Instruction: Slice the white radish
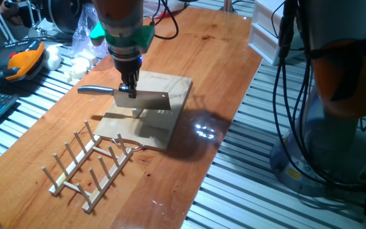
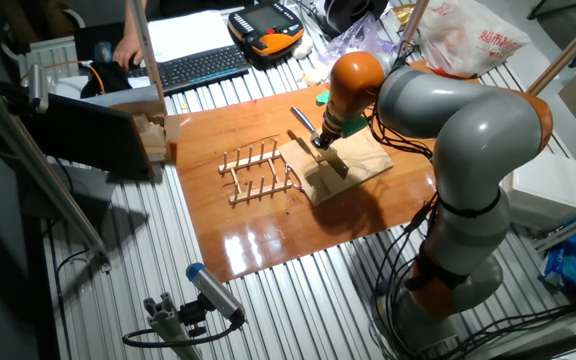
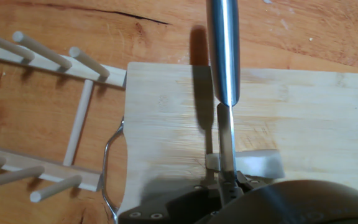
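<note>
1. Radish first: the white radish (image 3: 258, 163) lies on the cutting board (image 3: 166, 112), a small white oblong chunk near the middle of the board.
2. Knife blade (image 3: 226, 146) stands edge-down across the chunk in my hand view; a short white piece shows on one side of the blade and the longer part on the other. I cannot tell whether the cut goes through.
3. Knife (image 1: 146, 98) reads from one fixed view as a flat rectangular blade held broadside above the board, its steel handle (image 1: 95, 90) sticking out past the board edge.
4. Gripper (image 1: 128, 88) is clamped on the knife where blade meets handle, fingers pointing down at the board.
5. Board sits on the wooden table (image 1: 215, 70). A wooden peg rack (image 1: 88, 166) lies just beside the board, and a thin wire loop (image 3: 109, 163) shows at the board edge facing the rack.
</note>
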You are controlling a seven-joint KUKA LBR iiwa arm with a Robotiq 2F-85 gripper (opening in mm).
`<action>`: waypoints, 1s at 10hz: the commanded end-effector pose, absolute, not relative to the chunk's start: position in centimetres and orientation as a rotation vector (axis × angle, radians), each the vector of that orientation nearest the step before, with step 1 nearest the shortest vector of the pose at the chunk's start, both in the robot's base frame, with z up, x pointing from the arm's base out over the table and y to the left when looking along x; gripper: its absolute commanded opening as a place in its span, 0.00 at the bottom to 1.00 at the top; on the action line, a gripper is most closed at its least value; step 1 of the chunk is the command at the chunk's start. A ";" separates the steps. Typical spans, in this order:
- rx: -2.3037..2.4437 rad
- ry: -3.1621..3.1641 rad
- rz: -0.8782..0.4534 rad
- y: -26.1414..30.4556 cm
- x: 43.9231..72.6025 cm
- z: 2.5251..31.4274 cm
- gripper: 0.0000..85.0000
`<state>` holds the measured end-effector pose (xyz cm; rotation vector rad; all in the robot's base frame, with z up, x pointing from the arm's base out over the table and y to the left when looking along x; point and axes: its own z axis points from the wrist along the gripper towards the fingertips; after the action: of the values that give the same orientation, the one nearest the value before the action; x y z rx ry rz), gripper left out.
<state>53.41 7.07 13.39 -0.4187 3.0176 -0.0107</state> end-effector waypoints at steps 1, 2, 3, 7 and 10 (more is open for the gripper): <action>-0.419 3.014 -0.013 7.0 53.4 13.4 0.00; -0.420 3.015 -0.018 7.0 53.5 13.3 0.00; -0.419 3.014 -0.013 7.0 53.4 13.1 0.00; -0.400 3.010 -0.019 7.2 53.0 12.5 0.00; -0.401 3.003 -0.013 7.2 53.1 11.7 0.00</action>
<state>53.14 7.26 11.70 -0.4027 3.0007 -0.0124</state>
